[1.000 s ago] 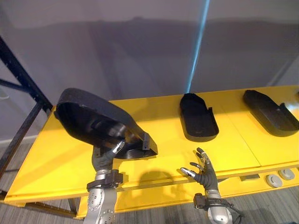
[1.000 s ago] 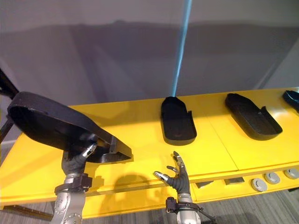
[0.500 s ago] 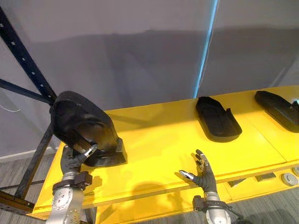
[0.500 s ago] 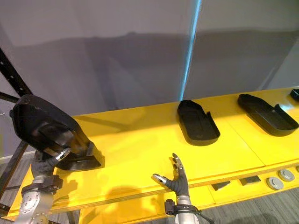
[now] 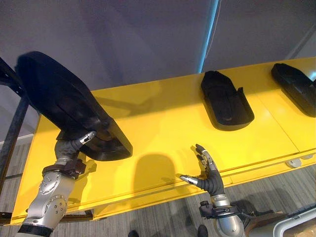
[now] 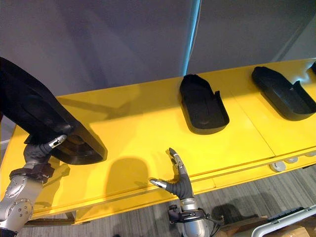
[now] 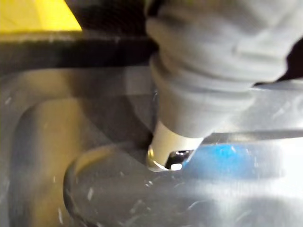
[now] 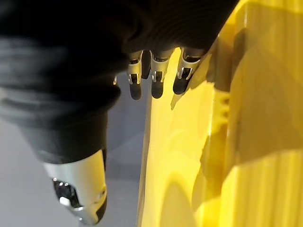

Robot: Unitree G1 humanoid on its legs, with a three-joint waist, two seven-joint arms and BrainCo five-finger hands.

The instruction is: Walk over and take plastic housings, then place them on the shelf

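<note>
Black housing (image 5: pixel 54 98) at 9 o'clock pinched in left robot hand (image 5: pixel 71 146), tilted up probably for carrying; right robot hand (image 5: pixel 209 179) open, empty.

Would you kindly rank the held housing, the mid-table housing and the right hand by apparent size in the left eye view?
1. The held housing, gripped by the left hand; it is nearer the camera, so its lead is partly nearness.
2. The mid-table housing.
3. The right hand, open at the yellow table front edge.
</note>
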